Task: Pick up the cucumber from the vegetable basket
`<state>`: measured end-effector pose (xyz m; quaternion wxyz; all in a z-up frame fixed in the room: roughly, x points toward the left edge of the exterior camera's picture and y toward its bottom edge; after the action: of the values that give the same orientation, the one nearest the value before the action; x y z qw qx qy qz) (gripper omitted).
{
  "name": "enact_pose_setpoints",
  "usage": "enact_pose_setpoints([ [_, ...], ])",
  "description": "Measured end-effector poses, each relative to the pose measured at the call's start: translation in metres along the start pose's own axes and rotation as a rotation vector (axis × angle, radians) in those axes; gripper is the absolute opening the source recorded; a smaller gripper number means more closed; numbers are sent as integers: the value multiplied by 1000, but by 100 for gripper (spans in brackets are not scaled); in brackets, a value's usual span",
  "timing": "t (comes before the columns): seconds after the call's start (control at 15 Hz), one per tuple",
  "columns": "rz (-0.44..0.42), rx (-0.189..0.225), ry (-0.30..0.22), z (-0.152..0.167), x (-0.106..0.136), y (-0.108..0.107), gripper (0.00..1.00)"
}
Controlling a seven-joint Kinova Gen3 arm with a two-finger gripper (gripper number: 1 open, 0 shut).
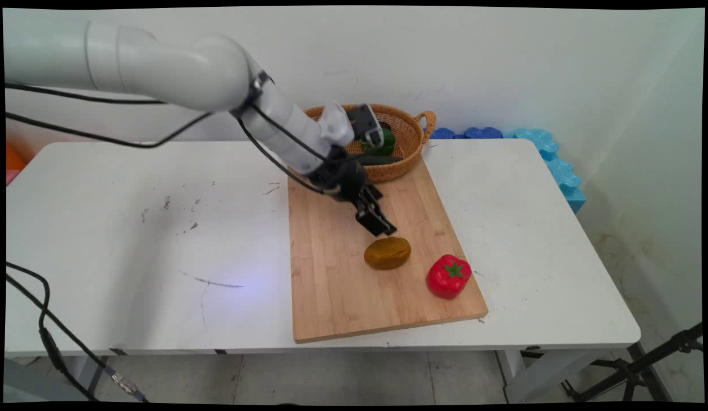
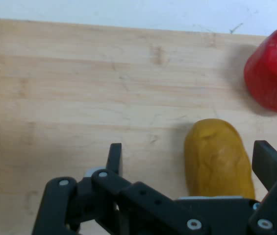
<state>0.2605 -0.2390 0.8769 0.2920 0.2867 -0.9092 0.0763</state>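
My black gripper [image 1: 382, 227] hangs open just above a wooden cutting board [image 1: 331, 285], tilted down toward a brown-yellow potato [image 1: 387, 252] lying a little in front of it. In the hand view the potato [image 2: 219, 159] lies between the two fingertips [image 2: 114, 155], closer to the right one and not touching either; the gripper [image 2: 191, 161] holds nothing. A red bell pepper [image 1: 449, 275] with a green stem sits on the board to the right of the potato, and it shows at the hand view's upper right [image 2: 274, 71].
A wicker basket [image 1: 413, 134] stands at the board's far end behind the arm, with a green pepper [image 1: 386, 140] and a dark cucumber [image 1: 382, 160] inside. Blue foam blocks [image 1: 550, 154] line the wall at the back right. Black cables hang at the left.
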Motion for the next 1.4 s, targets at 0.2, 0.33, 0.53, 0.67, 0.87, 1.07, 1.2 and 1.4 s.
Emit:
enact_pose_setpoints([
  [0.2,65,28,2,-24,4,-21,100],
  [0.33,109,49,-1,-37,5,-36,100],
  [0.53,176,83,-12,-53,5,-62,100],
  [0.67,213,104,-22,-59,5,-81,100],
  [0.87,263,133,-40,-63,4,-109,100],
  [1.07,299,153,-55,-62,4,-130,100],
  [1.2,326,170,-70,-59,4,-147,100],
  [1.4,354,183,-95,-49,2,-169,100],
])
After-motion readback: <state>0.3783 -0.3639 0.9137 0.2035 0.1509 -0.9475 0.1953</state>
